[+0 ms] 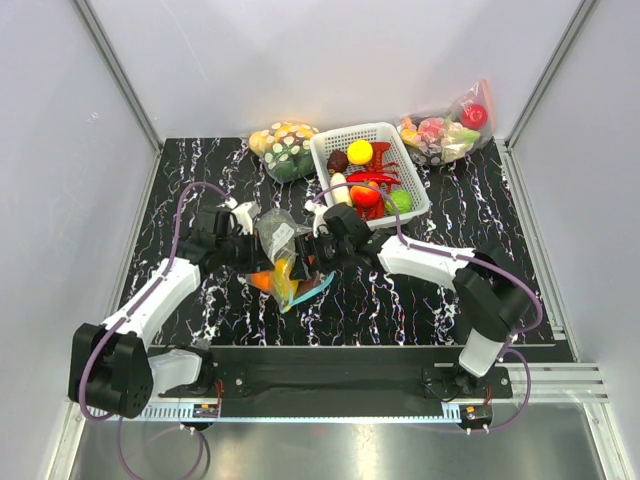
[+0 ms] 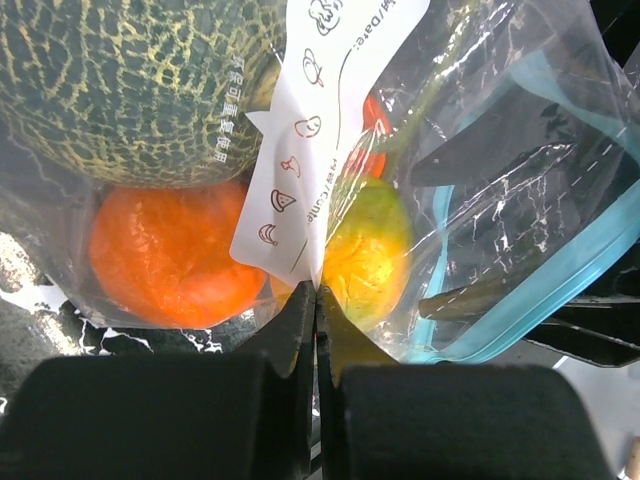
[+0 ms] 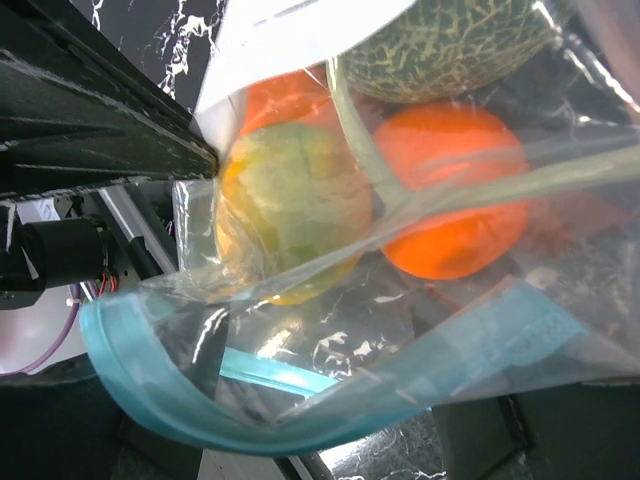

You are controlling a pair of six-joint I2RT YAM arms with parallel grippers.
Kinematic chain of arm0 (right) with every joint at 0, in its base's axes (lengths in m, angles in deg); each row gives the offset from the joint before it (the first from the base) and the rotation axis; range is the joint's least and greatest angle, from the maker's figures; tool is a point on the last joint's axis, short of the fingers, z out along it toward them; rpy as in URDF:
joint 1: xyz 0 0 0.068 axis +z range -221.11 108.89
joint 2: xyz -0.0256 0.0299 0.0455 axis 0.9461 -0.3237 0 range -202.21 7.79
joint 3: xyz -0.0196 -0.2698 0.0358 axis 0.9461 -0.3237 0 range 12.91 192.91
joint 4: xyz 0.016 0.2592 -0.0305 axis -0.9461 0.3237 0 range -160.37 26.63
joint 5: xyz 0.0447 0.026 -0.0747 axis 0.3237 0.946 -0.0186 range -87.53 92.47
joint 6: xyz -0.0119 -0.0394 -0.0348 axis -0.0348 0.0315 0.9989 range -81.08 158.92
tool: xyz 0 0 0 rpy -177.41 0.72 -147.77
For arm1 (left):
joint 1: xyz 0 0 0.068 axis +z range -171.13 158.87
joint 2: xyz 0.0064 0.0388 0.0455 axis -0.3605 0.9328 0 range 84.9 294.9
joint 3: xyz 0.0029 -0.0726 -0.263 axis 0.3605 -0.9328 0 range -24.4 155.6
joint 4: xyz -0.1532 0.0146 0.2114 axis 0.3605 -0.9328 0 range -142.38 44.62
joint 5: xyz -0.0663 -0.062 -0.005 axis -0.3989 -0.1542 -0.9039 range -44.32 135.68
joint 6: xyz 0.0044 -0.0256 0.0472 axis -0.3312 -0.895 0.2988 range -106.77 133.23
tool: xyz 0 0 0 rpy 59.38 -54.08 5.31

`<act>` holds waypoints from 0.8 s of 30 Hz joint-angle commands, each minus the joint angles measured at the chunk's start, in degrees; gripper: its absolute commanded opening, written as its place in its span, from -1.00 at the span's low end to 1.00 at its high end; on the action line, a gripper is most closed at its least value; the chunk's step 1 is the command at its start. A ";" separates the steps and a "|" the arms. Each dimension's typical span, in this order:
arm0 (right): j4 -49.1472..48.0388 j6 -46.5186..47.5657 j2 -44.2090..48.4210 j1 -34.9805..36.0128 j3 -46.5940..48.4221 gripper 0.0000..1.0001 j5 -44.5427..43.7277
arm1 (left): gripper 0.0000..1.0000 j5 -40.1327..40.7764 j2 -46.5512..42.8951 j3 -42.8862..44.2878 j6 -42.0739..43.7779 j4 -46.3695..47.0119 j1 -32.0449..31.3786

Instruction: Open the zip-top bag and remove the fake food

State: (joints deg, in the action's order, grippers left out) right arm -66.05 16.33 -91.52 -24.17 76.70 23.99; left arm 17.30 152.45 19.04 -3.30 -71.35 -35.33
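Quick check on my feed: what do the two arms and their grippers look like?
The left arm and right arm have white shells between bulky black joints, a mauve cable looped alongside each. The left gripper and right gripper are matte black.

Item: one zip-top bag (image 1: 275,232), fake food (image 1: 280,278) showing inside, is pinched in the closed left pincer (image 1: 255,248), beside the open right pincer (image 1: 315,248); white basket (image 1: 320,165) is standing behind.
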 commanded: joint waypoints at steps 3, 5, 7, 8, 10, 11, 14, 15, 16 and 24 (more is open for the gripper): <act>-1.06 -0.61 -1.24 0.70 4.06 0.59 0.19 | -1.00 -1.85 1.62 -0.90 0.72 3.91 0.31; -0.89 -0.70 -1.94 1.05 4.59 0.59 0.98 | -1.00 -2.12 2.32 -1.08 0.71 4.27 0.31; -0.45 -0.53 -2.47 1.66 5.64 0.59 1.16 | -1.00 -2.90 3.28 -1.16 0.71 4.88 0.40; -0.28 -0.44 -2.64 1.75 5.91 0.59 1.16 | -1.00 -3.17 3.73 -1.17 0.80 5.06 0.31; 1.12 -0.44 -3.78 2.02 7.13 0.59 0.89 | -1.00 -3.78 4.52 -1.34 0.72 5.85 0.31; 1.48 -0.53 -4.31 2.02 7.57 0.58 0.81 | -1.00 -3.87 4.61 -1.52 0.63 6.20 0.40; 2.01 -0.44 -5.19 2.28 7.23 0.58 0.55 | -1.00 -4.22 5.49 -1.87 0.28 7.25 0.31; 2.10 -0.44 -5.54 2.28 7.05 0.58 0.54 | -1.00 -4.40 6.01 -1.87 0.28 7.52 0.31; 2.10 -0.44 -5.72 2.28 6.79 0.58 0.63 | -1.00 -4.75 6.19 -1.78 0.36 7.61 0.40; -0.36 0.00 -9.15 2.37 7.93 0.60 3.09 | -1.00 -7.04 8.04 -1.52 0.63 8.66 0.31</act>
State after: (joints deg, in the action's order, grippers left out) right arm -63.69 15.96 -99.13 -22.77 82.06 24.73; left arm 13.25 159.88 17.33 -3.26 -66.15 -35.00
